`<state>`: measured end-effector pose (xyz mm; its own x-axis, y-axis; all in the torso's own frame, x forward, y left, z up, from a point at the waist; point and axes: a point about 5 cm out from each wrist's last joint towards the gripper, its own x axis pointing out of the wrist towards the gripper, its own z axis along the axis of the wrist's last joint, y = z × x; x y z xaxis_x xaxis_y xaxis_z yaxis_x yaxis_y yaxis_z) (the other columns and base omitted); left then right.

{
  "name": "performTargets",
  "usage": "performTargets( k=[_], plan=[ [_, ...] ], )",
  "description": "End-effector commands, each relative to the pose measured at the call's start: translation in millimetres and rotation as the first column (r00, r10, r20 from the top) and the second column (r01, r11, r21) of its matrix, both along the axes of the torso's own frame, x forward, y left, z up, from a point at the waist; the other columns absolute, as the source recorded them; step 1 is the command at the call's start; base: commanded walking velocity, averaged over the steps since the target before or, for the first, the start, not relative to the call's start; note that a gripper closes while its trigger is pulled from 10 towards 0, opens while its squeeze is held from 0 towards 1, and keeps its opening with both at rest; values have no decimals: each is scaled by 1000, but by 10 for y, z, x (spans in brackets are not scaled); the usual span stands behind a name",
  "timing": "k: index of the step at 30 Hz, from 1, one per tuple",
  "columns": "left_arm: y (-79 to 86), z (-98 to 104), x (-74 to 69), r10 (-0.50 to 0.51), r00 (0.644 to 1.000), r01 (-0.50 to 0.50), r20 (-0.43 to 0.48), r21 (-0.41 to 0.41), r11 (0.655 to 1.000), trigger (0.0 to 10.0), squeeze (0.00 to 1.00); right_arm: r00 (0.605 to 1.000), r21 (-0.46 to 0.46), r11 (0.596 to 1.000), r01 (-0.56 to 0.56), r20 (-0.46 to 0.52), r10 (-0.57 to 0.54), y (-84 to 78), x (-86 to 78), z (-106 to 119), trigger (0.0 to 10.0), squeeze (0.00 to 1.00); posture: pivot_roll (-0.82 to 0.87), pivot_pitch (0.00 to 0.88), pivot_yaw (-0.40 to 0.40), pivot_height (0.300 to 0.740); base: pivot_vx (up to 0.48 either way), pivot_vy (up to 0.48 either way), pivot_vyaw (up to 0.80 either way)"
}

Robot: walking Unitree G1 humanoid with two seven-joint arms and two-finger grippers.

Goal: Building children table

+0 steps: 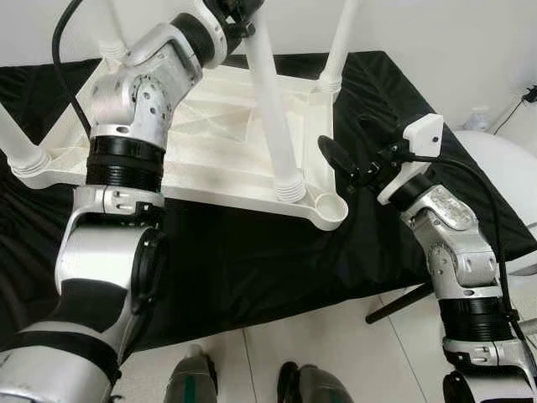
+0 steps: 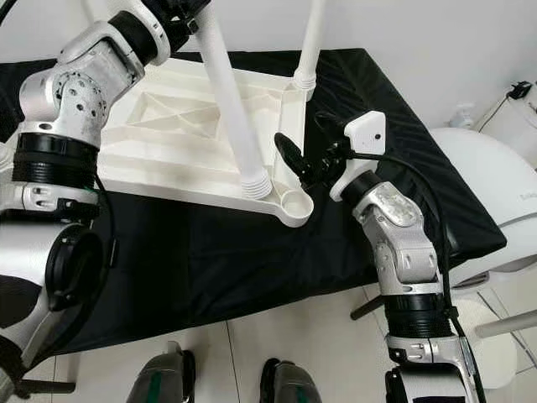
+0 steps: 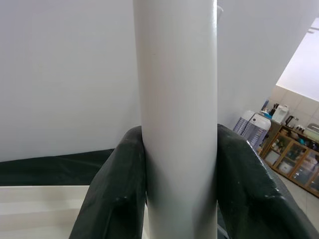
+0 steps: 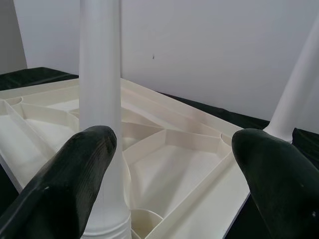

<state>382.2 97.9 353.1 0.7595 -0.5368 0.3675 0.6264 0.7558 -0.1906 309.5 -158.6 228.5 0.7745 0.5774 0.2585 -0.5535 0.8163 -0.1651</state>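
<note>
Left eye view gives you the black cloth (image 1: 252,252) spread over the work surface, and on it the white tabletop (image 1: 218,143) lying upside down, ribbed underside up. That tabletop is your landmark. Three legs already stand in its corners: one at the far right corner (image 1: 336,46), one at the near left corner (image 1: 18,143), and one at the far left corner, mostly in view beside your left arm. The fourth leg (image 1: 273,105) leans over the tabletop, its ribbed lower end resting just beside the empty socket (image 1: 329,206) at the near right corner, not in it.

Your left gripper (image 3: 179,199) is above the tabletop, its fingers (image 3: 117,194) clamped on the upper part of that fourth leg, one on each side.

Your right gripper (image 1: 344,164) hangs just off the tabletop's right edge, near the empty socket, fingers (image 4: 70,174) spread wide with nothing between them; the leaning leg stands beyond them.

The robot's feet (image 1: 252,382) stand on pale tiles below the cloth's near edge.
</note>
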Motion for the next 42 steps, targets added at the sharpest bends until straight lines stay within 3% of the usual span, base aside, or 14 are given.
performTargets(
  k=[1, 3, 4, 5, 14, 20, 22, 24, 26, 33, 34, 36, 37, 42],
  plan=[
    [-71, -8, -38, -62, 998, 61, 22, 38, 997, 0, 0, 1000, -21, 1000, 16, 3, -16, -17, 15, 20, 10000, 0, 35, 88, -71, 740, 0, 0, 0],
    [-101, -2, -59, -82, 996, 79, 30, 72, 994, 0, 0, 1000, -23, 999, 24, 5, -24, -26, 20, 20, 10000, 0, 34, 89, -70, 740, 0, 0, 0],
    [-114, -4, -67, -91, 995, 88, 29, 83, 993, 3922, 0, 1000, -24, 999, 25, 5, -24, -27, 22, 20, 10000, 0, 36, 90, -69, 740, 0, 0, 0],
    [-126, -8, -72, -101, 995, 98, 24, 89, 991, 10000, 0, 1000, -26, 999, 26, 6, -26, -27, 24, 20, 10000, 0, 36, 90, -69, 740, 0, 0, 0],
    [-121, -48, -56, -85, 996, 84, 10, 87, 993, 10000, 0, 1000, -24, 999, 29, 4, -29, -22, 34, 8, 10000, 0, 37, 93, -68, 740, 0, 0, 0],
    [-183, -189, -87, -77, 996, 67, 41, 214, 975, 10000, 0, 1000, -21, 999, 31, 5, -31, -16, 36, -2, 10000, 0, 38, 93, -65, 740, 0, 0, 0],
    [-196, -201, -101, -85, 996, 74, 41, 220, 973, 10000, 0, 1000, -21, 999, 31, 6, -31, -15, 35, -3, 10000, 0, 38, 93, -65, 740, 0, 0, 0],
    [-176, -100, -127, -116, 993, 113, 22, 128, 985, 10000, 0, 999, -23, 999, 31, 9, -31, -13, 34, -1, 10000, 0, 38, 94, -63, 740, 0, 0, 0],
    [-155, -30, -137, -123, 992, 120, 28, 93, 988, 10000, 0, 999, -22, 999, 31, 10, -31, -12, 33, -1, 10000, 0, 39, 94, -64, 740, 0, 0, 0],
    [-146, 45, -146, -150, 989, 148, 21, 48, 988, 10000, 0, 1000, -25, 999, 29, 8, -29, 0, 35, -15, 10000, 0, 41, 95, -61, 740, 0, 0, 0],
    [-154, 24, -147, -156, 988, 155, 14, 53, 987, 4314, 0, 1000, -25, 999, 29, 9, -29, 0, 35, -15, 10000, 0, 41, 94, -61, 740, 0, 0, 0],
    [-160, 9, -148, -159, 987, 158, 10, 58, 986, 4314, 0, 1000, -26, 999, 29, 9, -28, -1, 35, -16, 10000, 0, 41, 94, -61, 740, 0, 0, 0],
    [-169, -1, -155, -182, 983, 182, -5, 39, 983, 0, 0, 1000, -26, 999, 29, 10, -29, -2, 34, -16, 10000, 0, 41, 94, -61, 740, 0, 0, 0],
    [-179, 20, -170, -247, 967, 247, -58, -15, 969, 0, 0, 999, -28, 999, 30, 11, -30, -5, 35, -16, 10000, 0, 40, 93, -60, 740, 0, 0, 0]
  ],
)
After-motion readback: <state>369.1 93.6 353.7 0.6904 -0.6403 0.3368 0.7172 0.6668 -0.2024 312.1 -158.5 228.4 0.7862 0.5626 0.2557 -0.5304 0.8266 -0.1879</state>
